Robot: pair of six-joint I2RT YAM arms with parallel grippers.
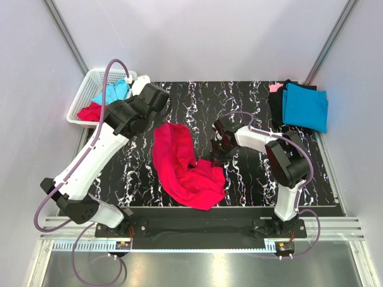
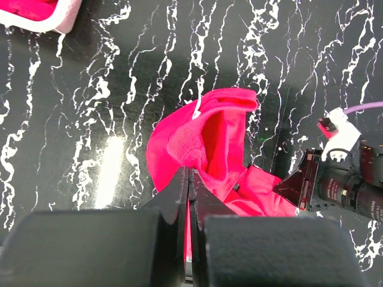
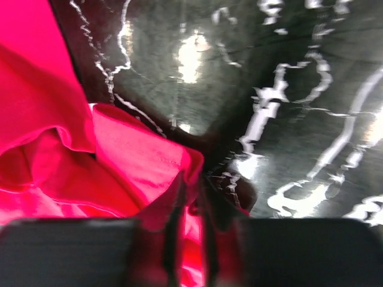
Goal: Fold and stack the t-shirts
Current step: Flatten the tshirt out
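Note:
A crimson red t-shirt (image 1: 187, 170) lies crumpled in the middle of the black marbled table. My left gripper (image 1: 159, 124) is shut on its far upper edge and holds that edge lifted; in the left wrist view the jaws (image 2: 190, 179) pinch red cloth (image 2: 215, 143). My right gripper (image 1: 216, 156) is shut on the shirt's right edge; in the right wrist view the blurred jaws (image 3: 191, 185) close over a red fold (image 3: 137, 161). A folded turquoise t-shirt (image 1: 306, 105) lies on a black one (image 1: 276, 107) at the back right, with a pale pink edge (image 1: 274, 88) showing.
A white lattice basket (image 1: 82, 95) stands at the back left, holding a turquoise shirt (image 1: 111, 91) and a red one (image 1: 91, 112). The right arm's gripper (image 2: 335, 179) shows in the left wrist view. Grey walls enclose the table.

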